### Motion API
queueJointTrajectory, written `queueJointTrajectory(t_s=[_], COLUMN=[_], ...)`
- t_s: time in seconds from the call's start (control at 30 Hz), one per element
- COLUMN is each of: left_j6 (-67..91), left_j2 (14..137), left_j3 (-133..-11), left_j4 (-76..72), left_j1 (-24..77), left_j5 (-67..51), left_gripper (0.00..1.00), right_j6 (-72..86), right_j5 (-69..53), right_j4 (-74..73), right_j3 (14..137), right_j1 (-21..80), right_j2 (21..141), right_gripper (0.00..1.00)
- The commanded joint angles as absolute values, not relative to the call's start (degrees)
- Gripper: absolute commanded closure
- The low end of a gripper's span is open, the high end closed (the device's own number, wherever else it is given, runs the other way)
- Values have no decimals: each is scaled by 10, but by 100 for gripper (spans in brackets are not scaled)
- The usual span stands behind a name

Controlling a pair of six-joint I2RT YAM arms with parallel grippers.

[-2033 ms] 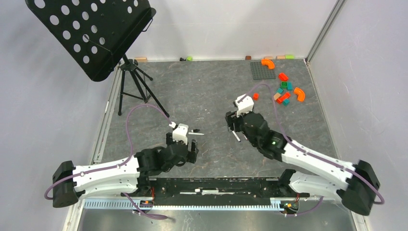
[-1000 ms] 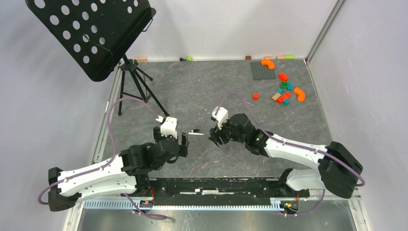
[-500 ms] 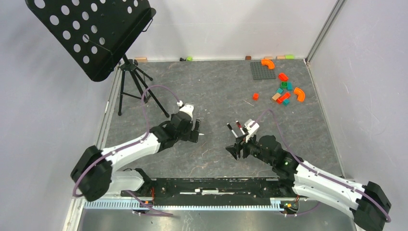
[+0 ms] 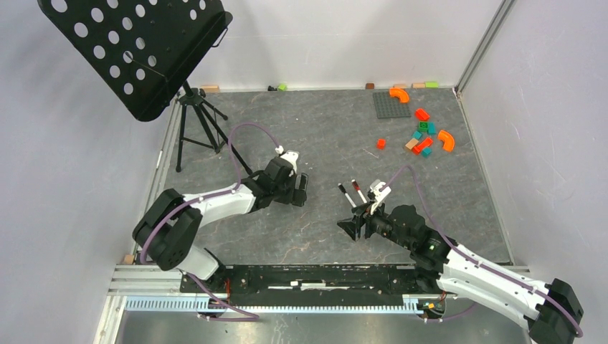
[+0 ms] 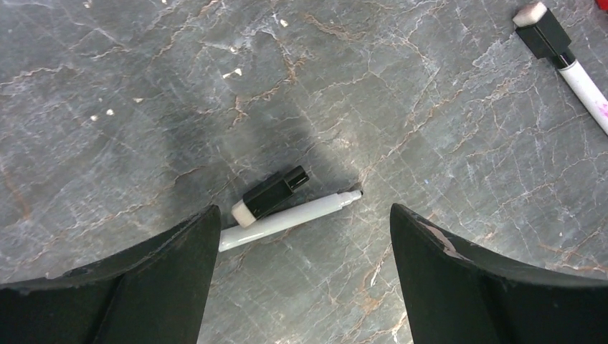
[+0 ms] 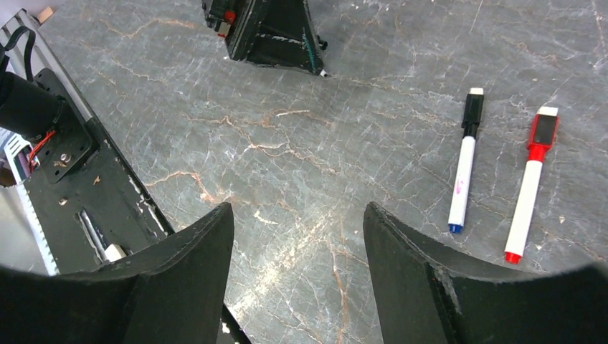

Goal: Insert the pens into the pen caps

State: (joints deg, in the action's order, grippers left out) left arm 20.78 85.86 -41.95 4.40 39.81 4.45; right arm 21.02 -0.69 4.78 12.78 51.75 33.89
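Observation:
An uncapped white pen (image 5: 287, 220) lies on the grey table with a loose black cap (image 5: 271, 195) touching its side. My left gripper (image 5: 305, 215) is open just above them, one jaw on each side; in the top view the left gripper (image 4: 299, 190) hides both. A black-capped pen (image 6: 463, 172) and a red-capped pen (image 6: 528, 188) lie side by side, also in the top view (image 4: 345, 194) (image 4: 357, 190). My right gripper (image 6: 299, 211) is open and empty, low over bare table in front of those two pens (image 4: 350, 228).
Coloured toy blocks (image 4: 423, 136) and a grey baseplate (image 4: 391, 104) sit at the back right. A black music stand (image 4: 136, 50) on a tripod stands at the back left. The black rail (image 6: 86, 208) of the arm bases runs along the near edge.
My left gripper has moved a little right and now covers the uncapped pen and the black cap in the top view. The right arm has moved lower and towards the near edge.

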Motion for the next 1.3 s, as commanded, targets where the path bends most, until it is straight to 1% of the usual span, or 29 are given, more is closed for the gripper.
queueJointTrajectory(t_s=[0.0,0.3,0.47,0.8,0.9,1.03,1.13,1.27], left_j6=[181,219,256,320,326,305,285,260], left_j2=[884,885,868,794,783,794,821,856], left_j3=[-452,-447,-421,-350,-331,-344,-379,-423], left_j4=[23,60,62,60,43,67,103,150], left_j1=[393,393,394,400,412,429,438,466], left_j5=[23,27,-27,-69,-86,-28,24,75], left_gripper=[9,9,12,12,14,16,23,29], right_j6=[219,220,220,223,224,230,231,228], right_j5=[-30,-30,-31,-42,-44,-52,-58,-57], right_j4=[64,67,70,83,87,97,101,95], right_j3=[125,127,128,123,121,119,120,121], right_j1=[518,518,518,517,518,518,517,518], right_j2=[348,350,354,359,360,365,370,369], right_gripper=[30,30,30,30,30,30,30,30])
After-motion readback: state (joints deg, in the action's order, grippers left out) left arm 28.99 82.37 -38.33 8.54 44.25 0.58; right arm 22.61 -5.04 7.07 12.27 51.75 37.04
